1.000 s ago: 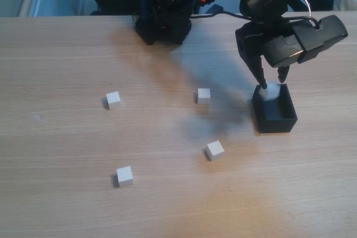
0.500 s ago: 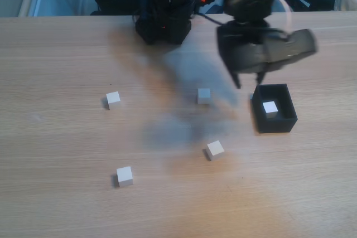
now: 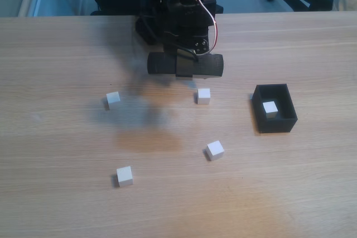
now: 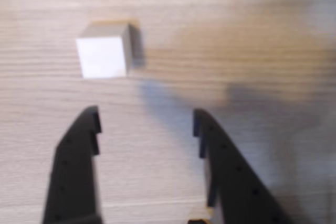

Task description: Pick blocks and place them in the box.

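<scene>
Bare table surrounds the block.

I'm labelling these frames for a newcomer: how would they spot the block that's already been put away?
In the fixed view, find the black box on the right of the wooden table. One white block lies inside it, toward its far end. It is the only block within walls; the other four lie loose on the table.
</scene>
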Motion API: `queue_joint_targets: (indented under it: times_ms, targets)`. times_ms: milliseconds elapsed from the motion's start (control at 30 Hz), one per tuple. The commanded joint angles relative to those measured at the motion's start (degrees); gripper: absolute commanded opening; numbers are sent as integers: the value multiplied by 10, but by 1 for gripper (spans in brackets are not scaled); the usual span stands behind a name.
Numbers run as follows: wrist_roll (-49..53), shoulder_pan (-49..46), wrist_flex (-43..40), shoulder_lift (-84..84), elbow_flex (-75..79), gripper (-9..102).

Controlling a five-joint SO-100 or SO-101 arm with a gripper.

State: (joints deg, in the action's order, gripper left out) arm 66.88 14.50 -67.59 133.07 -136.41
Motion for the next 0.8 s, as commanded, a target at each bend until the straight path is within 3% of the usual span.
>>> queue_joint_targets:
  times_ms: [0,767]
  targets:
    - [-24,21,3,19,-4,20]
    - [-49,80,133,-93,-8,20]
